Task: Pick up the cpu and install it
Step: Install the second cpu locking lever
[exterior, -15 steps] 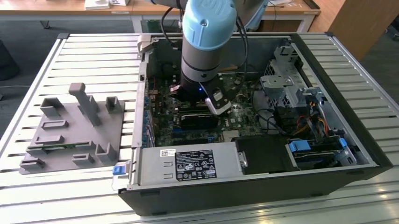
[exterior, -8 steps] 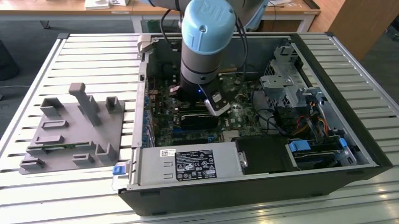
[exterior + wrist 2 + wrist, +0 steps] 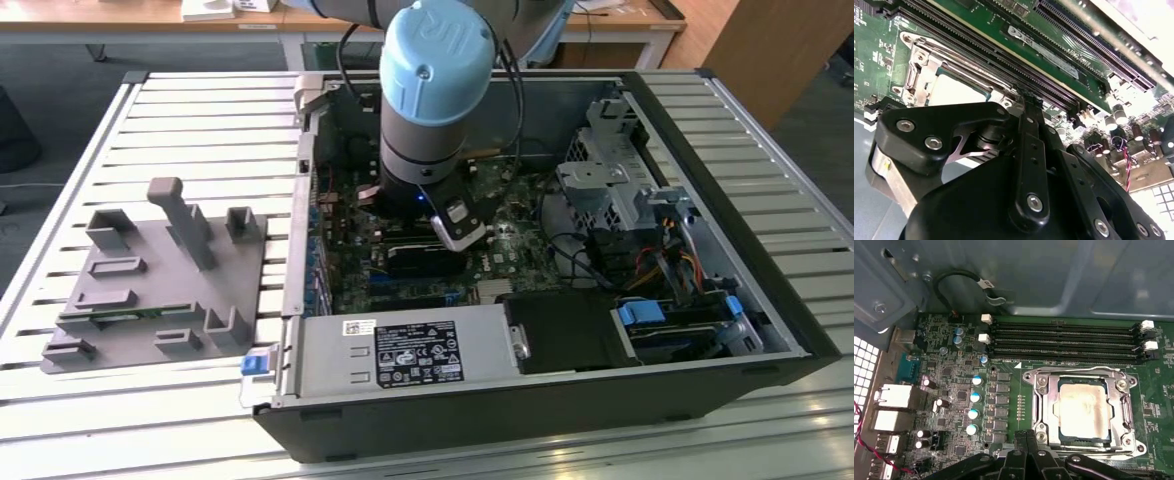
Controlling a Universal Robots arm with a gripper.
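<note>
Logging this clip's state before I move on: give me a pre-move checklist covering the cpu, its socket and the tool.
1. cpu inside the socket frame: ok, it lies within the frame in the first wrist view.
2. tool free of the cpu: ok, shut on nothing, beside the frame.
3. cpu seated flat: cannot tell.
4. Frame latched down: cannot tell.
5. arm clear of the computer case walls: ok in the exterior view.

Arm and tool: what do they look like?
The arm is a dark grey cylinder with a light-blue joint cap, and black cables run along it. The tool is black, built of flat linkage bars with silver screws, on a silvery base.
</note>
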